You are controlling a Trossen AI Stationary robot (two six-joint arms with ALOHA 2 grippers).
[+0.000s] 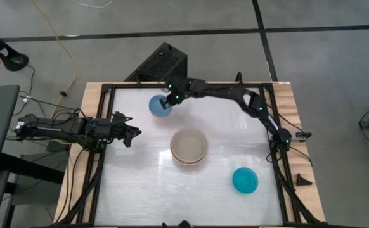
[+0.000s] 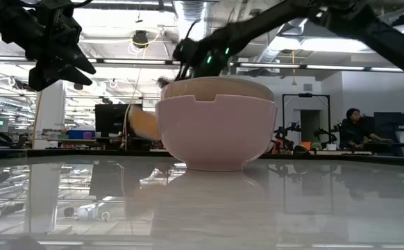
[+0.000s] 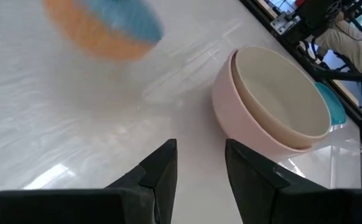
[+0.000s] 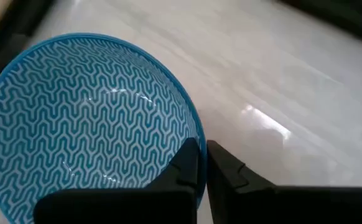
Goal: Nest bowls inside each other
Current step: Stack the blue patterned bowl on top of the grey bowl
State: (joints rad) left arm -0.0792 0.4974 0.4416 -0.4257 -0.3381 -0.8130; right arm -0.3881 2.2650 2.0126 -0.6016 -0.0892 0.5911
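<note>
A light blue bowl (image 1: pixel 159 106) with a zigzag-patterned inside (image 4: pixel 88 118) and an orange underside (image 3: pixel 100 37) is near the table's far edge, with my right gripper (image 4: pixel 203 152) shut on it. At mid-table a salmon-pink bowl (image 1: pixel 189 158) rests on its base with a cream bowl (image 3: pixel 280 99) nested inside it. A teal bowl (image 1: pixel 245 180) sits on the table at the near right. My left gripper (image 3: pixel 199 165) waits open at the table's left, above the surface and pointing toward the stack. My right gripper pinches the light blue bowl's rim (image 4: pixel 195 127), one finger inside the bowl and one outside. The fingers come slanting down from the table's right. In the low view the bowl's orange underside (image 2: pixel 143 125) shows above the tabletop, so the bowl is lifted and tilted.
A black box (image 1: pixel 162 63) stands just beyond the table's far edge. A wooden and black frame (image 1: pixel 286 95) borders the tabletop, with a small black wedge (image 1: pixel 304 180) on its right side. A person (image 2: pixel 355 125) sits in the room beyond.
</note>
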